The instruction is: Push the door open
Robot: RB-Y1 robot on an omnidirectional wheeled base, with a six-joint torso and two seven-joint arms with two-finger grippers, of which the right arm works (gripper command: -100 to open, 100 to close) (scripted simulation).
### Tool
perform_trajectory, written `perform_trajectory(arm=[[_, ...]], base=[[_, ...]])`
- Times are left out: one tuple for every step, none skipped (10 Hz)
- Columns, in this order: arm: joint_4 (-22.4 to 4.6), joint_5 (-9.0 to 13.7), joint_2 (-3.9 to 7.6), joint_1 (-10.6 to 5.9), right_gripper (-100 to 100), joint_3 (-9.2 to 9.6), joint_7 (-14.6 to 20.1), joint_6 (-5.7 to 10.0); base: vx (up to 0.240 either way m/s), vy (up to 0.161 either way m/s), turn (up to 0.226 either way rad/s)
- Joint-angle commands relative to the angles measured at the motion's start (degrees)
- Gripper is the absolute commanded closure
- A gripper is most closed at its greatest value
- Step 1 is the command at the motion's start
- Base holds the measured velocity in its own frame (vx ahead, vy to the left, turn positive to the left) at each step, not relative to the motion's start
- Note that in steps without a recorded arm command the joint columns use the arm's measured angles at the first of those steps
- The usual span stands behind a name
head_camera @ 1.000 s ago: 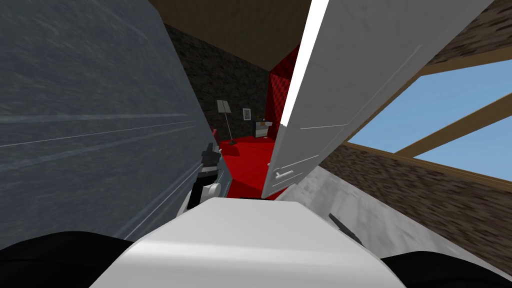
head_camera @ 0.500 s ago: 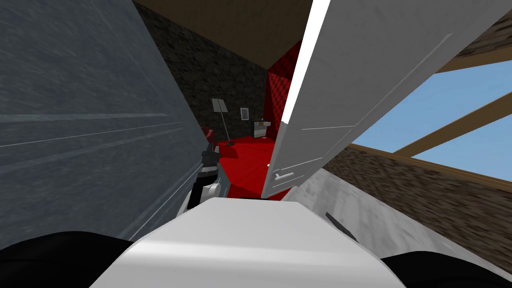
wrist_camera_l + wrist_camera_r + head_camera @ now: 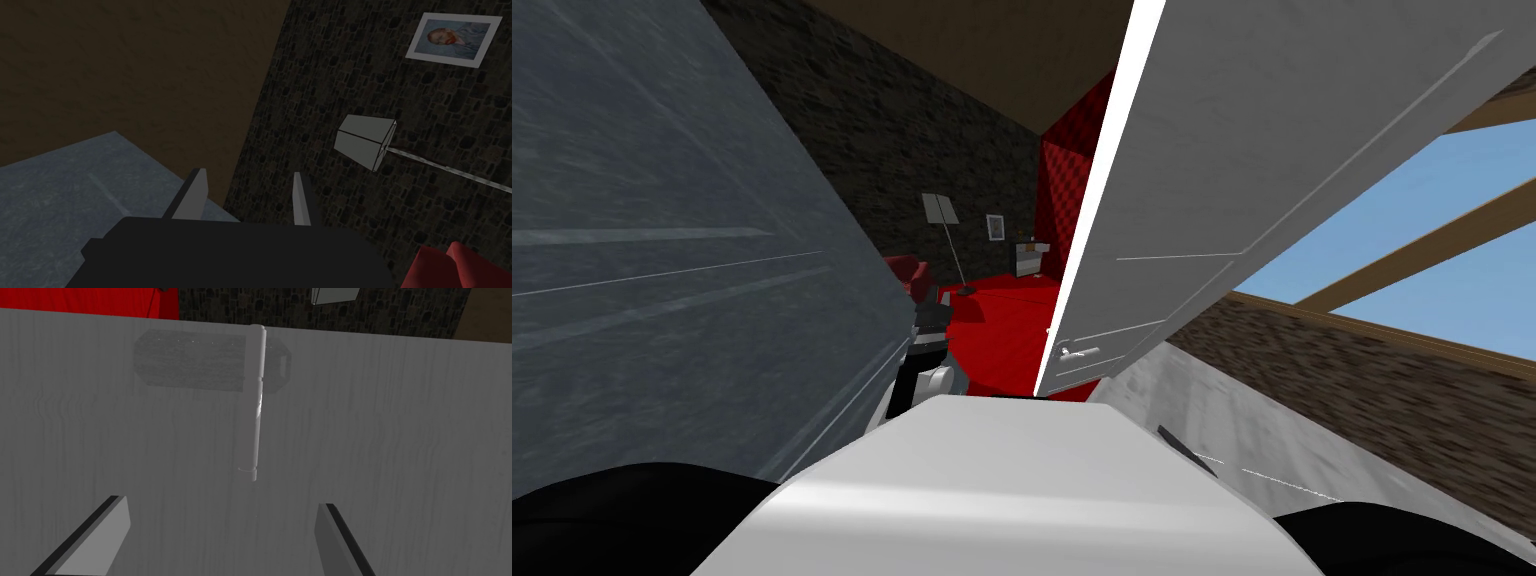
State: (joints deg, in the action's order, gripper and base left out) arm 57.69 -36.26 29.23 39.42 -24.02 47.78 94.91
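- Door (image 3: 1212, 150) is a white panel with faint grain. It stands partway open, and its bright free edge runs down the middle of the head view.
- Its pale lever handle (image 3: 254, 403) sits on a grey backplate close to that free edge.
- The right gripper (image 3: 221, 503) faces the door's flat face just short of the lever. Its two blades are spread wide with nothing between them. Whether they touch the panel cannot be told.
- The left gripper (image 3: 249, 172) is raised in the gap between the door's edge and a blue-grey door-like panel. Its fingers are apart and empty, and it points into the room.
- Past the gap lies a red floor (image 3: 1002, 330), which ends at a dark stone wall (image 3: 892, 140).
- At the floor's far edge, against that wall, stands a floor lamp (image 3: 365, 140) with a pale shade.
- A framed picture (image 3: 452, 37) hangs near the lamp on the stone.
- A red armchair (image 3: 907, 272) sits at the floor's left edge, near the left gripper.
- A white cabinet (image 3: 1032, 258) stands in the far corner, beside a red padded wall (image 3: 1067, 190).
- A brown ceiling (image 3: 992, 50) is overhead.
- On the door's near side, a brick wall (image 3: 1362, 380) carries a window (image 3: 1412, 230) with blue sky and wooden beams.
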Motion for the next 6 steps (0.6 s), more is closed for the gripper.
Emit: perform_trajectory(arm=[[1.3, -0.25, -0.19, 0.53, -100, 0.33, 0.08, 0.55], [1.99, -0.47, -0.29, 0.78, -100, 0.6, 0.08, 1.27], [2.51, -0.63, -0.36, 0.96, -100, 0.8, 0.08, 1.98], [2.94, -0.77, -0.42, 1.12, -100, 0.97, 0.07, 2.71], [2.39, -0.7, -0.37, 0.93, -100, 0.88, -0.04, 2.27], [2.39, -0.7, -0.37, 0.93, 100, 0.88, -0.04, 2.27]], base=[[0.194, 0.079, -0.062], [0.198, 0.083, -0.089], [0.175, 0.079, -0.092], [0.17, 0.078, -0.081], [0.078, 0.039, -0.014], [-0.011, -0.005, 0.013]])
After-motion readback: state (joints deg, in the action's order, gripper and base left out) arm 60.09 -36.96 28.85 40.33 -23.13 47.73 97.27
